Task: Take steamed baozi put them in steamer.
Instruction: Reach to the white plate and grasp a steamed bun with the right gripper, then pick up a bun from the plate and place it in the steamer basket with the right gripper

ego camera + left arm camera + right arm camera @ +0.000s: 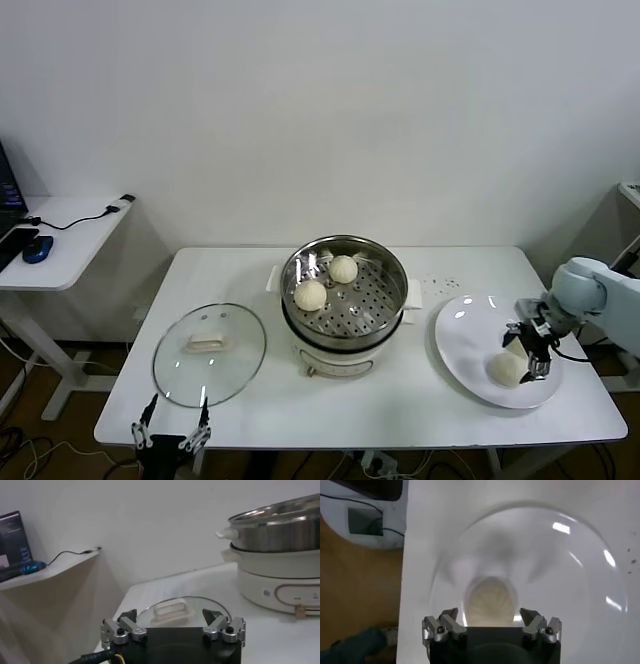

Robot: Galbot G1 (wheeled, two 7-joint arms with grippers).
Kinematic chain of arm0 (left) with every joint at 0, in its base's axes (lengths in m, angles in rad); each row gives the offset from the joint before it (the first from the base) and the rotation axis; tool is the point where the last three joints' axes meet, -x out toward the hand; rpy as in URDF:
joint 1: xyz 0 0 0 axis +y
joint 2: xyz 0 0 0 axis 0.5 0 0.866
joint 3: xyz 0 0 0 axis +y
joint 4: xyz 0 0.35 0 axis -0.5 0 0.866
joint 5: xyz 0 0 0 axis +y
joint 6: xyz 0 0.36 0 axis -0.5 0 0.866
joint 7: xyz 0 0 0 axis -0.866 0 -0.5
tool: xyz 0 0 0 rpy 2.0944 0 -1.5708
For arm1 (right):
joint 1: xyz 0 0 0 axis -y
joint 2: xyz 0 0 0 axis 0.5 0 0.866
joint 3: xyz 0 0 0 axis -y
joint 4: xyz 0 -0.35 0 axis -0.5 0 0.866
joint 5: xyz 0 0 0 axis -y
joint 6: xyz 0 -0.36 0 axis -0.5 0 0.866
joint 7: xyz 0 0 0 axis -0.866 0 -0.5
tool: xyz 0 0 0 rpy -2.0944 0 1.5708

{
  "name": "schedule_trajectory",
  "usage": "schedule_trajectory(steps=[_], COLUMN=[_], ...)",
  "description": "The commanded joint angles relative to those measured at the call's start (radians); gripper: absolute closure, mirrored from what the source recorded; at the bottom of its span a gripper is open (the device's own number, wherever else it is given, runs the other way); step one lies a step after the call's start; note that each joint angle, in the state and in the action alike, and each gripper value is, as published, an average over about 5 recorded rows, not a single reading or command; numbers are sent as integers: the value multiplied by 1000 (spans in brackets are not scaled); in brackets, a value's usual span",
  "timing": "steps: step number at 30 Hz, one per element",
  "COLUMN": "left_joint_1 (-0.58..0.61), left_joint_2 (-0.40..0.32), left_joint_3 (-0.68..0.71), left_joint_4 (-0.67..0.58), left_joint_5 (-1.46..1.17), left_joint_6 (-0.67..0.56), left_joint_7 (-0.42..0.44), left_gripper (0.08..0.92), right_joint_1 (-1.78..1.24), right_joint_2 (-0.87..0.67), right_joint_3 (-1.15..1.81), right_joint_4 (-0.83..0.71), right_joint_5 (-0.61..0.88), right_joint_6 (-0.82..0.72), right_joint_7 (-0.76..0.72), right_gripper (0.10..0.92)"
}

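The right tool (533, 352) hangs over the white plate (462, 325) at the table's (240, 275) 3 o'clock side, fingers apart astride one steamed baozi (507, 369). Two more baozi (310, 295) sit in the steel steamer (392, 262) at centre. The left tool (171, 434), fingers spread wide, waits off the table's 7 o'clock corner, near the glass lid (175, 365).

My right pincer (531, 352) is black and silver. The baozi (507, 369) under it is off-white with pleats, on a glossy white plate (465, 335). The shiny steel steamer (388, 262) has a perforated floor; the worktop (230, 275) is white.
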Motion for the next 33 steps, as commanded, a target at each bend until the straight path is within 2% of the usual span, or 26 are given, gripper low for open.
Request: schedule_trajectory(steps=[1,10,23,28,33], left_joint_1=[2,0,-4,-3,-1], left_joint_2=[-2,-2,-1,0,1], left_joint_3=[-3,-1,5,6,6], left_joint_4=[3,7,7,8,7], left_joint_5=[2,-3,-1,-1,-1], left_joint_6=[-1,0,2,1,0], left_joint_7=[-1,-2,-2,-1,0], left_gripper=[177,177,177,177,177], right_joint_1=[-118,-122,-48,179,528], right_joint_2=[47,76,76,109,231], right_joint_3=[98,99,65,-73,-287], right_joint_4=[-77,-93,-88,-72,-71], right_joint_5=[-77,-74,-33,4,33], right_joint_6=[18,16,33,148,344], right_joint_7=[2,4,-14,-45,-89], right_gripper=[203,215,429,452,457])
